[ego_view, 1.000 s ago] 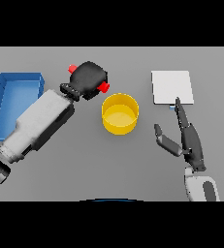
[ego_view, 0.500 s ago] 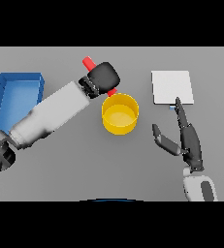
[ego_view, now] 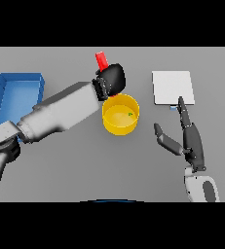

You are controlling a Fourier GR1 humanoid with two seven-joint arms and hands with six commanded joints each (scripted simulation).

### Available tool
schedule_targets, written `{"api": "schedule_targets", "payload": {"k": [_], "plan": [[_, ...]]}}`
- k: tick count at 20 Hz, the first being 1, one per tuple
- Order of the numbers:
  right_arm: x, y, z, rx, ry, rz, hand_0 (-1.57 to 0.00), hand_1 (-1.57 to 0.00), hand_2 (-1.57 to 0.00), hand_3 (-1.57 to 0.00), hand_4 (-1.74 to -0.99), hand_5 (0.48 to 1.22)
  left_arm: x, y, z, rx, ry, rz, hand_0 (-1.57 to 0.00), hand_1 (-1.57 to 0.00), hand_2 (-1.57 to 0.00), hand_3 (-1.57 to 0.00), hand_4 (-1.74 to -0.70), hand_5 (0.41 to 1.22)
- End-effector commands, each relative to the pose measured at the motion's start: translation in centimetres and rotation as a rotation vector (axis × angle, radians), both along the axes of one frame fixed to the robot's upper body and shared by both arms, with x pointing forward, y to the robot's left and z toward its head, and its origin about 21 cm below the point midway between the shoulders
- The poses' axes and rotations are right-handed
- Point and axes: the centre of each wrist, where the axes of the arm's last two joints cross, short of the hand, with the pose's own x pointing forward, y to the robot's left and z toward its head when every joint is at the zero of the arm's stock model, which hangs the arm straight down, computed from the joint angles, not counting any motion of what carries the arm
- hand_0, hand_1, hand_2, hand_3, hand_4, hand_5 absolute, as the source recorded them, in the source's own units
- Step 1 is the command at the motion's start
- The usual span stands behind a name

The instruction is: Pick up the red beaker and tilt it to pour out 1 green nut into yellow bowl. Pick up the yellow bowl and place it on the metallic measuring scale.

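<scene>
Left robot hand [ego_view: 112, 80] sits just behind the yellow bowl [ego_view: 120, 115], at its back-left rim, fingers curled tight round the red beaker [ego_view: 101, 60]; one end of the beaker shows, sticking up and away from the bowl past the knuckles, and a sliver of the other end below the hand at the bowl's rim, rest is hidden in the grip, so tilt angle can't be read exactly. Left arm runs in from the lower-left side, forearm ending right by the bowl's left wall. Bowl stands upright on the grey bench [ego_view: 84, 165], roughly mid-scene, w/ one small green nut [ego_view: 130, 115] lying inside, toward its right wall. Metallic measuring scale [ego_view: 173, 87], a flat pale square plate, lies to the right of the bowl and a bit farther back, apart from it, nothing on it. Right robot hand [ego_view: 189, 138] hovers right of the bowl, nearer the robot than the scale, fingers straight and spread, thumb out toward the bowl, touching nothing; longest fingertip reaches near the scale's front edge. Blue bin [ego_view: 16, 99] well left of the bowl, partly behind the left arm.
</scene>
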Motion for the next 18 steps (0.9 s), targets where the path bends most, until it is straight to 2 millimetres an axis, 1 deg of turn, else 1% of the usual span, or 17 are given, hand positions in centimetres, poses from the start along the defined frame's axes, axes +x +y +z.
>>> {"api": "schedule_targets", "payload": {"k": [1, 2, 3, 5, 7, 9, 10, 11, 12, 13, 14, 15, 16, 17, 18], "plan": [[-0.2, 0.0, -0.1, 0.001, 0.003, -0.003, 0.00, 0.00, 0.00, 0.00, -1.165, 0.626, -0.1, -0.3, -0.4, 0.025, -0.021, -0.014, -1.57, -1.57, -1.57, -1.57, -1.73, 1.221], [-0.1, 0.2, -0.1, -0.005, 0.007, -0.001, 0.00, 0.00, 0.00, 0.00, -1.162, 0.627, 0.0, -0.8, 0.0, 0.050, -0.046, -0.031, -1.57, -1.57, -1.57, -1.57, -1.73, 1.221], [-0.2, 0.1, 0.1, -0.018, 0.007, -0.005, 0.00, 0.00, 0.00, 0.00, -1.153, 0.627, 0.0, -1.0, 0.0, 0.075, -0.061, -0.045, -1.57, -1.57, -1.57, -1.57, -1.73, 1.221], [-0.1, 0.0, 0.1, -0.033, 0.003, -0.005, 0.00, 0.00, 0.00, 0.00, -1.159, 0.632, 0.0, -1.3, 0.0, 0.120, -0.076, -0.072, -1.57, -1.57, -1.57, -1.57, -1.73, 1.221], [0.0, -0.1, 0.0, -0.042, 0.011, -0.012, 0.00, 0.00, 0.00, 0.00, -1.160, 0.635, -0.3, -2.0, -0.2, 0.153, -0.099, -0.092, -1.57, -1.57, -1.57, -1.57, -1.73, 1.221], [-0.1, 0.3, 0.1, -0.017, -0.001, -0.010, 0.00, 0.00, 0.00, 0.00, -1.154, 0.634, -0.4, -2.4, 0.3, 0.191, -0.127, -0.125, -1.57, -1.57, -1.57, -1.57, -1.72, 1.221], [0.2, 0.4, 0.3, -0.024, 0.010, -0.019, 0.00, 0.00, 0.00, 0.00, -1.151, 0.634, -0.6, -2.9, 0.5, 0.202, -0.138, -0.138, -1.57, -1.57, -1.57, -1.57, -1.72, 1.221], [0.1, 0.2, 0.0, -0.014, 0.007, -0.012, 0.00, 0.00, 0.00, 0.00, -1.154, 0.635, -0.7, -3.2, 0.9, 0.211, -0.142, -0.147, -1.57, -1.57, -1.57, -1.57, -1.72, 1.221], [0.0, 0.2, -0.2, -0.008, 0.005, -0.008, 0.00, 0.00, 0.00, 0.00, -1.152, 0.635, -0.4, -3.0, 1.5, 0.224, -0.154, -0.159, -1.57, -1.57, -1.57, -1.57, -1.72, 1.221], [-0.2, 0.1, -0.1, -0.005, -0.008, -0.006, 0.00, 0.00, 0.00, 0.00, -1.153, 0.636, 0.1, -2.9, 2.6, 0.237, -0.165, -0.155, -1.57, -1.57, -1.57, -1.57, -1.72, 1.221], [0.0, 0.1, -0.2, -0.003, -0.006, -0.006, 0.00, 0.00, 0.00, 0.00, -1.157, 0.638, 0.7, -3.0, 4.4, 0.229, -0.188, -0.138, -1.57, -1.57, -1.57, -1.57, -1.72, 1.221], [0.0, 0.3, -0.3, -0.001, -0.003, 0.003, 0.00, 0.00, 0.00, 0.00, -1.147, 0.642, 1.2, -2.9, 5.8, 0.225, -0.225, -0.132, -1.57, -1.57, -1.57, -1.57, -1.72, 1.221], [-0.1, 0.1, 0.1, 0.003, -0.024, 0.010, 0.00, 0.00, 0.00, 0.00, -1.150, 0.649, 1.7, -2.8, 7.4, 0.244, -0.270, -0.123, -1.57, -1.57, -1.57, -1.57, -1.72, 1.221], [0.1, 0.1, 0.1, -0.007, -0.019, 0.010, 0.00, 0.00, 0.00, 0.00, -1.154, 0.654, 2.2, -2.5, 8.7, 0.217, -0.282, -0.109, -1.57, -1.57, -1.57, -1.57, -1.73, 1.221], [0.1, 0.2, 0.1, -0.013, -0.023, 0.016, 0.00, 0.00, 0.00, 0.00, -1.156, 0.659, 2.9, -1.9, 10.8, 0.174, -0.296, -0.081, -1.57, -1.57, -1.57, -1.37, -1.73, 1.221]]}}
